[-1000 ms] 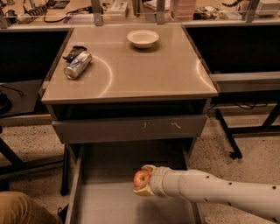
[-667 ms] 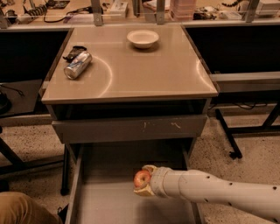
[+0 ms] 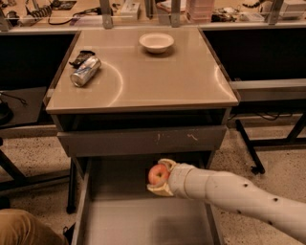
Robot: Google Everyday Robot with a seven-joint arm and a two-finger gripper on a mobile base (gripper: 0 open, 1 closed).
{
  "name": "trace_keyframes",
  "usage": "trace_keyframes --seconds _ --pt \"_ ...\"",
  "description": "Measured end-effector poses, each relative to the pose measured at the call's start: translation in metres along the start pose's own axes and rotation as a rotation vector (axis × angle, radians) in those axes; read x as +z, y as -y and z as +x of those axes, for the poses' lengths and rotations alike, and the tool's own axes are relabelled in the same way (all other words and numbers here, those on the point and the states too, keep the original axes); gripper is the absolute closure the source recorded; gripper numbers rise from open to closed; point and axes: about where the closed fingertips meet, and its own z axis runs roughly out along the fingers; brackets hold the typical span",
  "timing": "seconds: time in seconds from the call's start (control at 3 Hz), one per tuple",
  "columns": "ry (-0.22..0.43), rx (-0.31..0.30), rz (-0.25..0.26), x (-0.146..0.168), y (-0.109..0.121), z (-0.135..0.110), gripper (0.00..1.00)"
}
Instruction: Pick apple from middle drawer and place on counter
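Currently, 1 white arm (image 3: 239, 194) enters from the lower right, below the counter (image 3: 158, 81), and runs leftward and slightly upward over the open middle drawer (image 3: 138, 225). Its wrist ends at the gripper (image 3: 156, 176), positioned beneath the front edge of the counter. The 2 yellowish fingers (image 3: 166, 163) are pinched on the apple (image 3: 158, 174) — 1 above it, 1 below it. The apple sits in that grasp over the rear part of the middle drawer, just under the scratched drawer front (image 3: 141, 139); whether it touches the drawer floor cannot be determined.

Item count:
- 1 apple, red-orange with a yellowish patch.
- 1 white bowl (image 3: 156, 42), upright, at the rear centre of the counter.
- 1 silver can (image 3: 86, 72), lying on its side at the left rear of the counter.
- 1 small dark object (image 3: 81, 57), just behind the can, near the left edge of the counter; its type cannot be determined.

The counter is glossy tan with a thin edge and caps the grey cabinet. The middle drawer, below the counter, is pulled out — grey, with a smooth floor and low side walls. Behind the counter stands a cluttered desk (image 3: 71, 13) with metal posts. Speckled flooring (image 3: 272, 158) lies to the right of the counter.
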Motion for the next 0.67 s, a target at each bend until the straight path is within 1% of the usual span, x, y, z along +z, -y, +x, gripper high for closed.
trace_keyframes --seconds 0.33,0.67 --pt "0.087 -0.075 0.077 -0.051 0.059 -0.058 1.0" --pt "0.105 -0.083 0.113 -0.063 0.083 -0.071 1.0"
